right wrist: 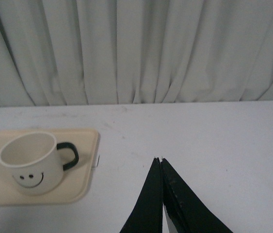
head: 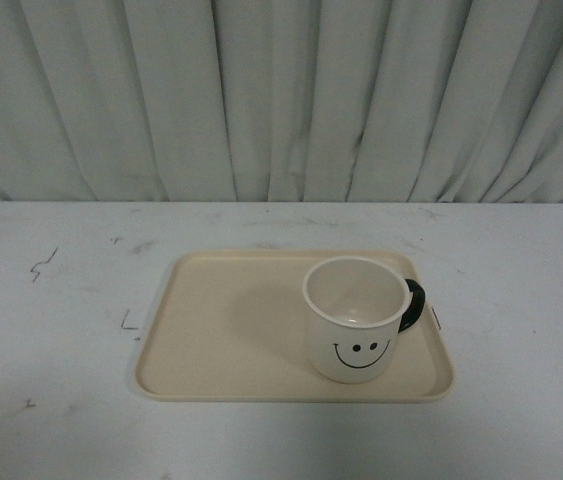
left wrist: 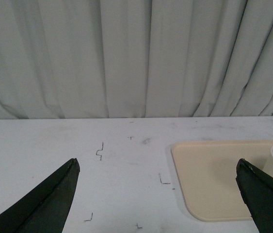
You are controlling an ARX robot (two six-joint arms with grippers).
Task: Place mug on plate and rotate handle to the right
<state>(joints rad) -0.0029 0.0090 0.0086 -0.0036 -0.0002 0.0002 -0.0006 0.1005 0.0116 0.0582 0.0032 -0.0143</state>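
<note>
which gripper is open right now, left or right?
The left gripper: its two black fingers sit wide apart at the edges of its wrist view, nothing between them. The right gripper has its fingertips pressed together, holding nothing. The mug stands on the plate.

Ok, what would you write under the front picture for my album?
Smiley mug standing upright on the beige plate, its black handle pointing right.
</note>
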